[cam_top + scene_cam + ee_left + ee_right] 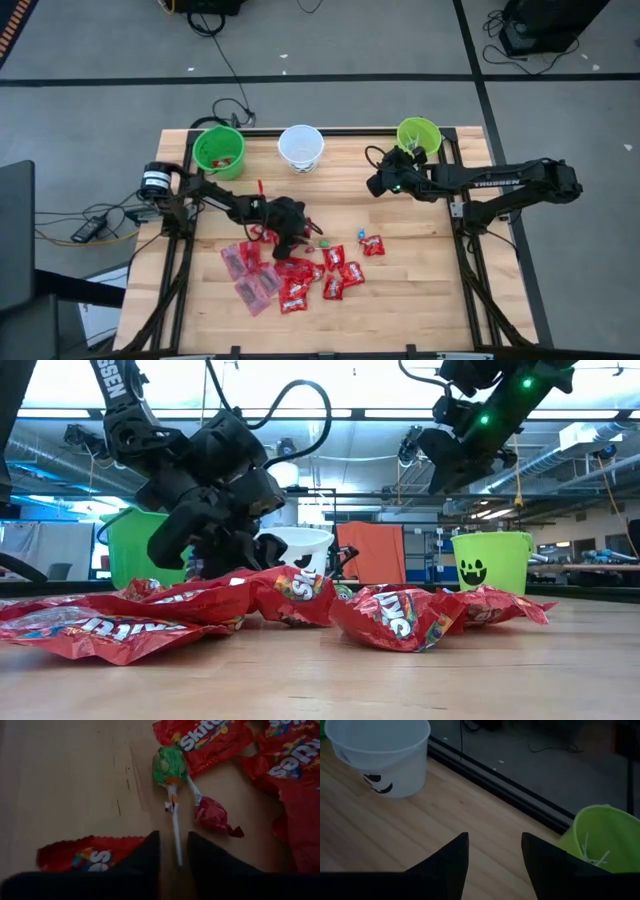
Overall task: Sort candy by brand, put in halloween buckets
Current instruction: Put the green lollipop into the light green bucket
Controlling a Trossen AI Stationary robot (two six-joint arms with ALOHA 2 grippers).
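My left gripper is low over the table among the candy and is narrowly open. The white stick of a green lollipop lies on the wood, its free end between my fingers. I see no touch. A red lollipop lies beside it, with shiny red Skittles packets around. My right gripper hangs open and empty above the table, between the white bucket and the green face bucket, which holds white sticks.
A second green bucket stands at the far left edge, the white bucket at the far middle and the face bucket at the far right. Red packets lie heaped near the table's middle. Bare wood shows on the right side.
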